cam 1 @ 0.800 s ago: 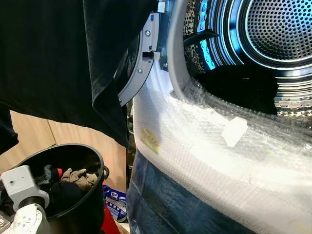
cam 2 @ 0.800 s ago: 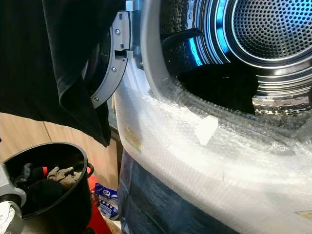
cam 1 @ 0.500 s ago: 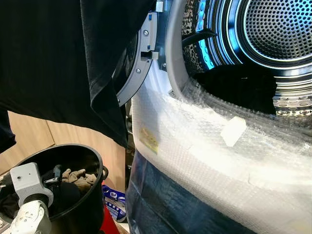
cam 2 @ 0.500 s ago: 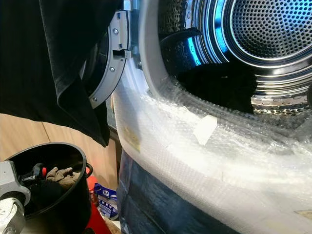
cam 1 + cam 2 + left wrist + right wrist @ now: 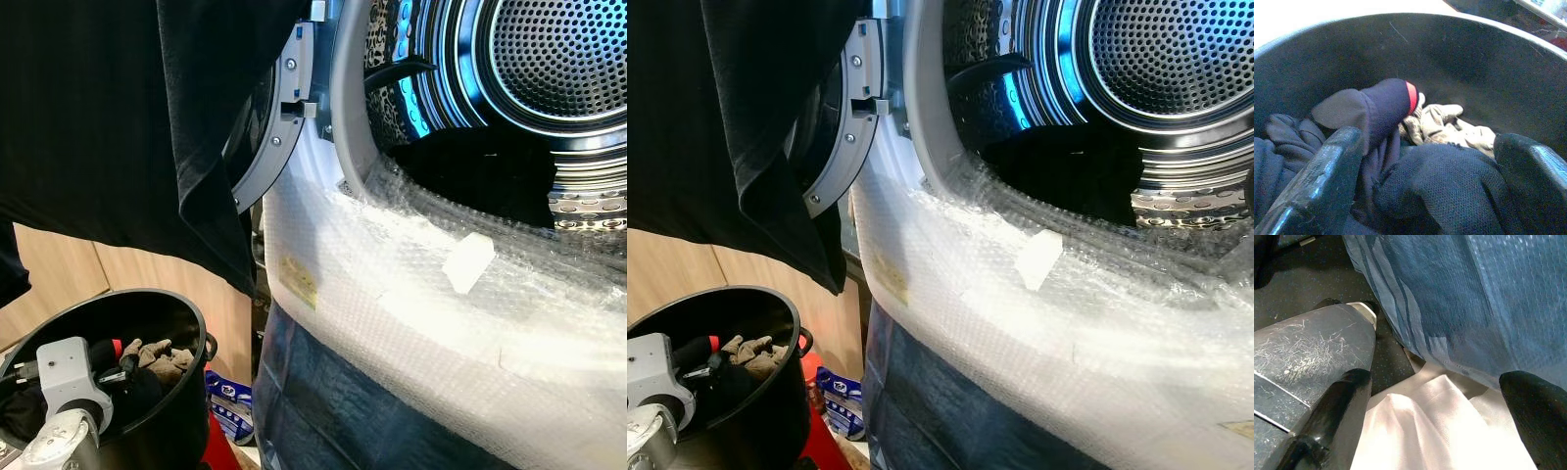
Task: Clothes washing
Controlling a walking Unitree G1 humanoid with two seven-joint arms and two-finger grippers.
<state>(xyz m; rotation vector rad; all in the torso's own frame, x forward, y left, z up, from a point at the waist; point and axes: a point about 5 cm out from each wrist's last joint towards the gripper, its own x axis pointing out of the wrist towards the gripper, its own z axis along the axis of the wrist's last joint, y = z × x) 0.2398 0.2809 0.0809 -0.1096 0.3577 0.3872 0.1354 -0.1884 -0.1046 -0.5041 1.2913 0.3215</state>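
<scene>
Since the clothes in the bucket [image 5: 186,392] are all soft and light, we judge they will sag and trail when lifted, and a loose sleeve could drag a neighbour out with it. We would take a thick bunched fold, not a thin edge, so the cloth does not slip from the fingers.

Our left gripper [image 5: 1425,191] hangs inside the bucket with its jaws spread wide and nothing between them. Just beneath lies a dark mesh garment [image 5: 1440,191], puffed up into a mound: that looks like the best place to close on. Beside it a dark sleeve with a red band [image 5: 1386,105] stands up from the pile, and past that lies a crumpled tan piece [image 5: 1449,127]. More dark cloth is packed low against the wall.

Our right gripper [image 5: 1435,426] hangs low by the machine's blue-wrapped front, fingers apart and empty, above pale cloth [image 5: 1420,440].

To the right of the bucket the washing machine [image 5: 411,294] stands with its door open and bubble wrap over the lip. A dark garment [image 5: 470,176] already lies in the drum [image 5: 558,59], and a black garment [image 5: 108,117] hangs across the upper left of the head view.
</scene>
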